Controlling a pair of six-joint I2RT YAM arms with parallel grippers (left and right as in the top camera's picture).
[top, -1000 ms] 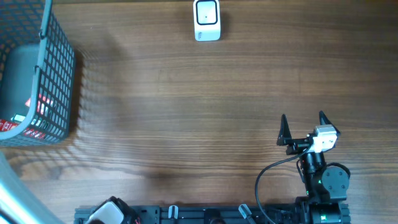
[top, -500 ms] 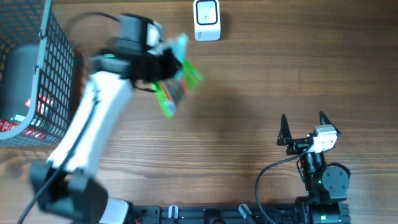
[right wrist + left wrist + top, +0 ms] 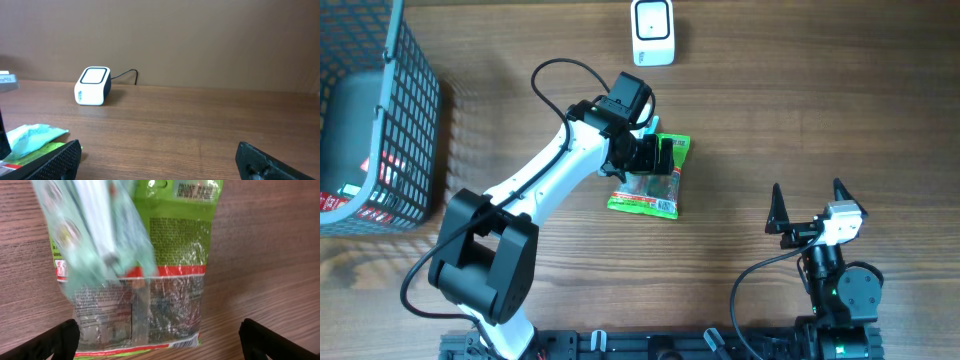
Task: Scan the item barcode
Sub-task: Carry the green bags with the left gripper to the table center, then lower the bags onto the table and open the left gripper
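L pincer is spread wide w/ nothing pinched: in the L wrist view its two dark fingertips sit at the bottom corners, w/ bare wood & the packet between them. It hangs right over the green packet, which lies flat abt mid-surface, a bit toward the far edge, its long side running far-to-near. The packet has a green printed top half, a red stripe across the middle & a clear window below. A pale teal wrapper, blurred, covers its upper L part; can't tell if it's a separate item or part of the same pack. The white scanner, dark window on top, stands at the far edge, abt centre, apart from the packet & in line w/ it, its cable running off behind. R pincer is also spread & empty, fingers pointing toward the far edge, near the near R corner, well apart from the packet. A dark wire basket fills the far L corner of the surface, w/ a grey object & red-printed items inside.
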